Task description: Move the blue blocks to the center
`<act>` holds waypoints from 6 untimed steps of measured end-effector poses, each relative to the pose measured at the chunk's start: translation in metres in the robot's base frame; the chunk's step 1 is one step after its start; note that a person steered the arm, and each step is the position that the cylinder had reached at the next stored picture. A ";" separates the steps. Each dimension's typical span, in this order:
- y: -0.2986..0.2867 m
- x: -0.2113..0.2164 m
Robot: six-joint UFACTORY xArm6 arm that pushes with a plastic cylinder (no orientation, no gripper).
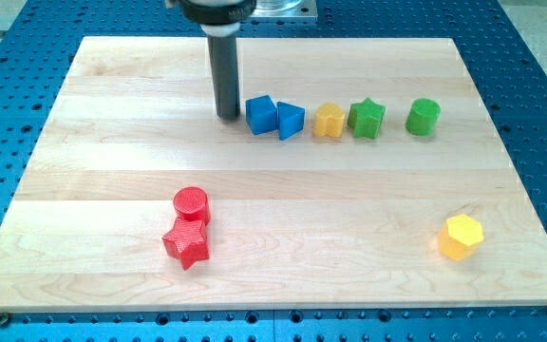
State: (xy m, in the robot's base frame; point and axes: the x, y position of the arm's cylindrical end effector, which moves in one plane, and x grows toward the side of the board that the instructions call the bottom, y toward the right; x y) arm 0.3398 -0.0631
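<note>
A blue cube (261,113) and a blue triangular block (291,121) sit side by side, touching, in the upper middle of the wooden board (112,190). The cube is turned at an angle. My tip (227,116) stands on the board just left of the blue cube, close to its left side; I cannot tell whether it touches.
A yellow block (329,121), a green star (367,118) and a green cylinder (424,116) continue the row to the right of the blue blocks. A red cylinder (192,202) and a red star (187,243) sit at lower left. A yellow hexagon (462,236) sits at lower right.
</note>
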 end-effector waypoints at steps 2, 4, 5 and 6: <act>0.032 -0.014; 0.048 0.010; 0.040 0.001; -0.017 0.024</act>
State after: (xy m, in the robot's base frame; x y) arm 0.3634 -0.0804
